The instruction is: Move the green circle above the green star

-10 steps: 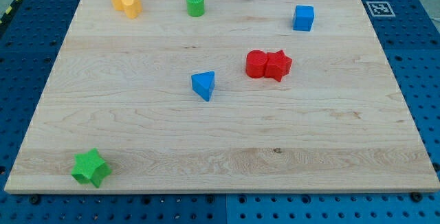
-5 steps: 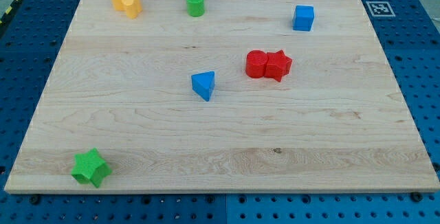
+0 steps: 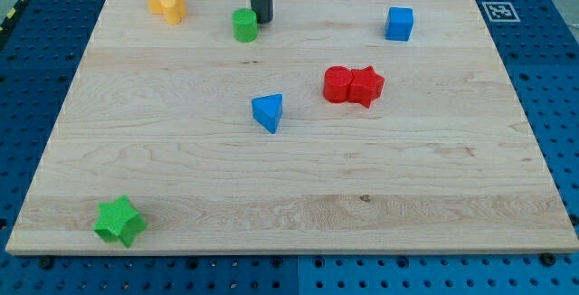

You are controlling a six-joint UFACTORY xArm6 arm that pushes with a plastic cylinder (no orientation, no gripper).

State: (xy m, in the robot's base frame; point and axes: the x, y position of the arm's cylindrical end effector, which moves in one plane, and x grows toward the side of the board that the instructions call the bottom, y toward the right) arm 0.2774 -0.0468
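The green circle [image 3: 244, 25] stands near the view's top, left of centre, on the wooden board [image 3: 425, 177]. My tip [image 3: 261, 20] is right beside it, touching its upper right side. The green star [image 3: 119, 221] lies at the view's bottom left corner of the board, far below the circle and to its left.
Two yellow blocks [image 3: 165, 1] sit together at the top left. A blue cube [image 3: 399, 23] is at the top right. A red circle [image 3: 338, 84] and a red star [image 3: 366, 86] touch each other right of centre. A blue triangle [image 3: 268, 112] lies at the middle.
My tip came in from the top right to the green circle and pushed it down and a little left. The other blocks have not moved.
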